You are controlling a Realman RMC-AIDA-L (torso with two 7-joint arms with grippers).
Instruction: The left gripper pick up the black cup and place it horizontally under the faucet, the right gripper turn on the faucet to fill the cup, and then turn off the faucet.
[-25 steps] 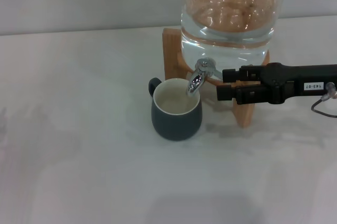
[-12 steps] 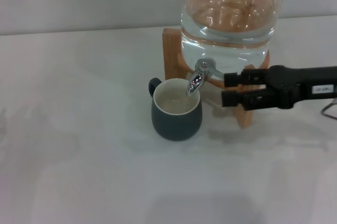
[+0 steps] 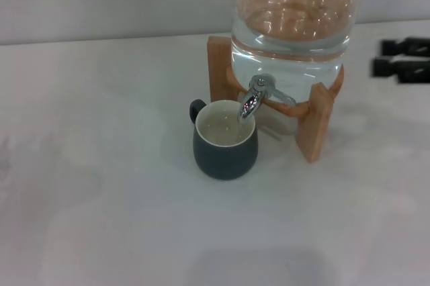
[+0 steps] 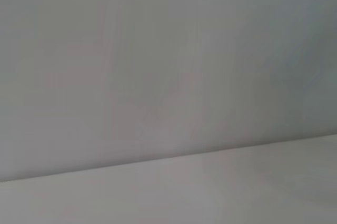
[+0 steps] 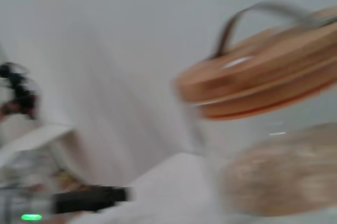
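Black, bar-shaped and blocky at the ends: the right gripper (image 3: 378, 57), seen in the head view at the 3 o'clock edge, well apart from the faucet. Its two parallel fingers lie one above the other with a pale gap between them, spread and holding nothing.

Left gripper (image 5: 122, 194): absent from the head view. In the right wrist view a dark, blurred, rod-like finger shows far off, near a small green light (image 5: 31, 216); whether its fingers are spread or pressed together I cannot tell.

Faucet (image 3: 253, 97): small, shiny chrome spigot with a short lever handle, projecting from the low front of the jar, its spout directly over the cup's mouth.

Black cup (image 3: 225, 139): squat, rounded, matte grey-black mug with a cream-white interior and a small loop handle at its 10 o'clock. It stands upright on the table, just below centre of the head view, under the spout and holding liquid.

Glass jar (image 3: 292, 21): large, clear, rounded, holding water, at 12 to 1 o'clock of the cup. In the right wrist view a wooden lid (image 5: 258, 77) with a thin curved wire handle tops it.

Wooden stand (image 3: 316, 121): light timber, flat uprights cradling the jar.

Table (image 3: 101, 185): smooth, matte, white.
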